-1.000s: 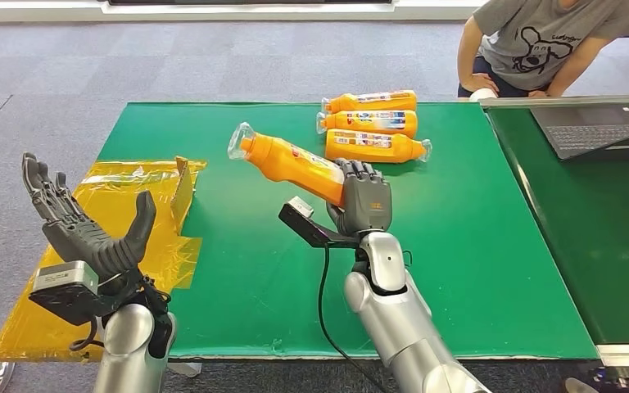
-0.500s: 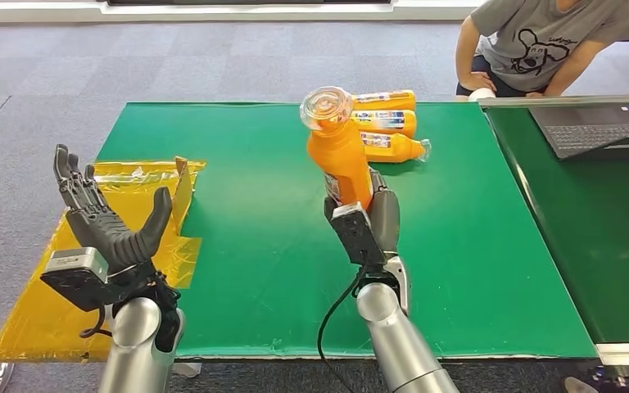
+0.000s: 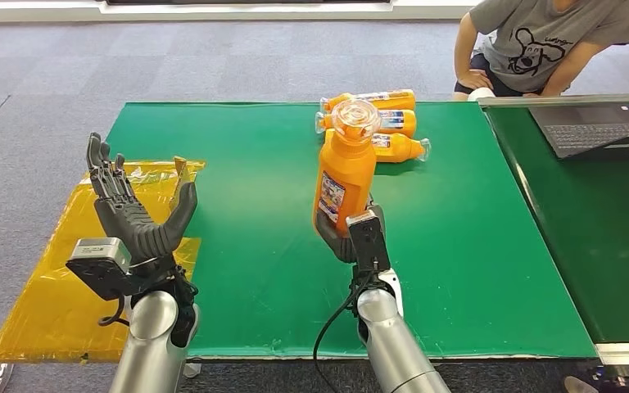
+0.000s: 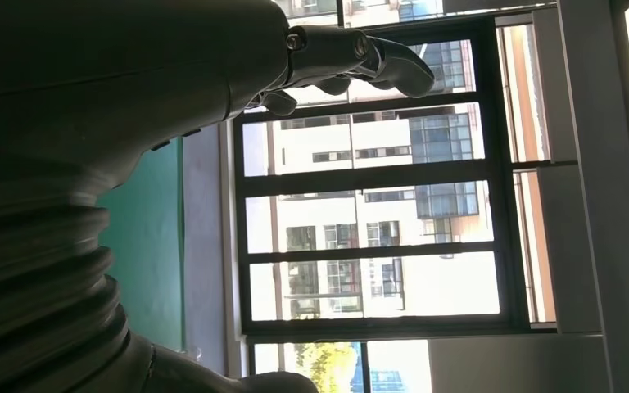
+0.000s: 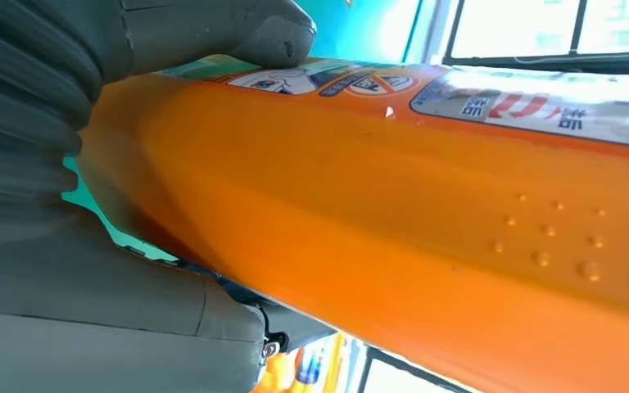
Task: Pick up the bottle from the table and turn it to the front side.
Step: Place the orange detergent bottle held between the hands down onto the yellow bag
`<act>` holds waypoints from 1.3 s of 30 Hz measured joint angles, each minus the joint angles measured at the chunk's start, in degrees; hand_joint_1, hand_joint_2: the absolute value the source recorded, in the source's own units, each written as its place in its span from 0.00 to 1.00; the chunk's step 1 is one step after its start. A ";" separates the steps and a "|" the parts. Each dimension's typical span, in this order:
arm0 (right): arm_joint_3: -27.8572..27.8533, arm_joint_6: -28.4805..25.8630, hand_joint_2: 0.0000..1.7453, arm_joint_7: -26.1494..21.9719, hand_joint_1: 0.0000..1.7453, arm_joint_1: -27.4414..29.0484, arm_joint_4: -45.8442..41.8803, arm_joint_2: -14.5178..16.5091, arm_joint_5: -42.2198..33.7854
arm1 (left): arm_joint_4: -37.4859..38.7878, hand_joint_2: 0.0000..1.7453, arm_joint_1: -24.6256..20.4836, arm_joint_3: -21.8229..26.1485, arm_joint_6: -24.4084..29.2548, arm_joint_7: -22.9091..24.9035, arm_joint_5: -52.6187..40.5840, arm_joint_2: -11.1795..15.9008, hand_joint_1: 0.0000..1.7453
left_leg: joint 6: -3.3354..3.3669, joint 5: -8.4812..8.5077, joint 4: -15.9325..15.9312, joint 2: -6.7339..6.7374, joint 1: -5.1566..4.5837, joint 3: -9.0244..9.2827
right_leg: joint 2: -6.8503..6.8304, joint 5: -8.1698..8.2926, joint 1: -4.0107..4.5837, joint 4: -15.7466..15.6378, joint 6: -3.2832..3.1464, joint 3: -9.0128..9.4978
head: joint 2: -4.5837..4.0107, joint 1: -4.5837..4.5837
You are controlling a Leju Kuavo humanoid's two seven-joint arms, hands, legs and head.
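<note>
Bottle: your right hand (image 3: pixel 352 233) gripped the orange bottle (image 3: pixel 345 176) by its base, lifted clear of the green tabletop (image 3: pixel 475 246), near centre, cap toward 12 o'clock.
Change: half a second earlier it leaned toward 11 o'clock; a second earlier it lay almost flat, cap toward 10. It stood nearly upright and its label had come round toward you.
Meaning: the turn looked close to done, though whether that label was the front face you could not quite tell.
Right fingers: closed round the bottle's lower body.
Left hand (image 3: pixel 135 217): raised at 9 o'clock, fingers spread, holding nothing.
Spare bottles (image 3: pixel 377 123): three lay at 12 o'clock.
</note>
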 joint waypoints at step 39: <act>4.52 -0.55 1.00 3.55 1.00 -5.33 22.83 1.43 0.84 | 22.26 1.00 -22.48 -8.17 -29.28 6.16 -6.94 1.43 0.00 | -0.02 0.14 0.00 -0.10 0.00 -0.12 | -0.03 0.14 -0.01 0.01 0.05 -0.09 | 0.00 0.01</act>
